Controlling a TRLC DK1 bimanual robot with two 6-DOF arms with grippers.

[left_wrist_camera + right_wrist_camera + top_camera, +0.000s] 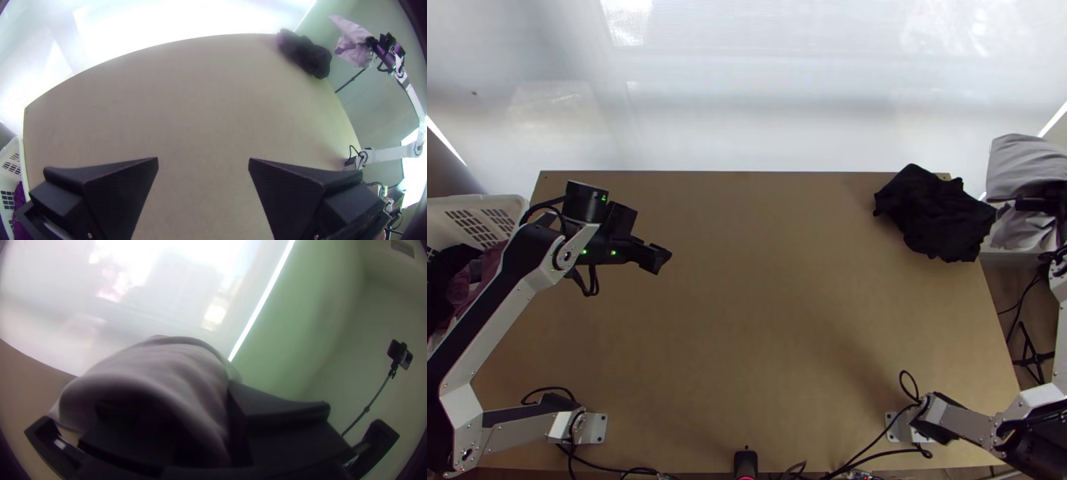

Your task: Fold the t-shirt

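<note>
one cloth (1023,160) in the right gripper's (1025,204) jaws, another cloth (935,214) on the table (747,320) just left of those, basket (507,206) over left of the left gripper's (659,258) jaws, laundry (485,276) in it

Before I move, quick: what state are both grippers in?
Left gripper: open, holding nothing.
Right gripper: closed on the light grey cloth, held off the table's right side.

Wooden table (747,320), bunched black cloth (935,214) on it

See basket (499,202) w/ maroon + dk clothes (485,276) just beside table's (747,320) L edge. See wht blind (747,120) past far edge. Note phone (406,359) on thin stand (378,393) off table's R side, wall (329,320) behind.
</note>
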